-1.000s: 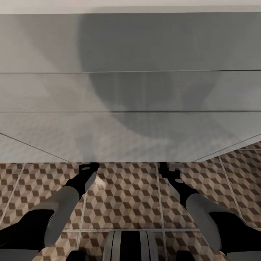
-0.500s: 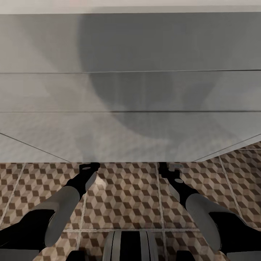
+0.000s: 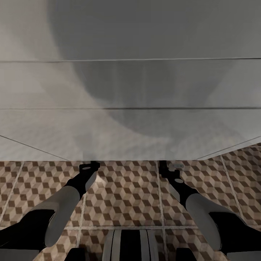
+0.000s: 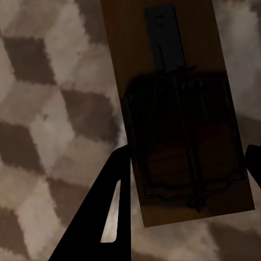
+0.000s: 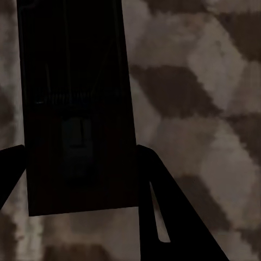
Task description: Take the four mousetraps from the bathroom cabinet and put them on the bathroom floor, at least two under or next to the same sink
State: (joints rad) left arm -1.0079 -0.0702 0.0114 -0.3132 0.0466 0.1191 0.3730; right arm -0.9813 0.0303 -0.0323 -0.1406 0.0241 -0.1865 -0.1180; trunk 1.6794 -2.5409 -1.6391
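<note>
Both arms reach forward low over the bathroom floor, up to the bottom edge of the white vanity. The sink's basin on top and the cabinet are out of view. In the left wrist view a brown mousetrap with dark wire parts lies between the fingers of my left gripper, which touch its two long edges. In the right wrist view a second mousetrap, in deep shadow, sits the same way in my right gripper. In the head view the left gripper and right gripper end at the vanity's shadowed edge.
The vanity front, with two thin horizontal seams, rises close ahead across the whole width and carries a large round shadow. Cube-patterned tiles run out to both sides and back toward my base.
The head view has shifted: the vanity's seams sit higher in the picture and its top edge has left the frame. Both arms and the floor edge stay where they were.
</note>
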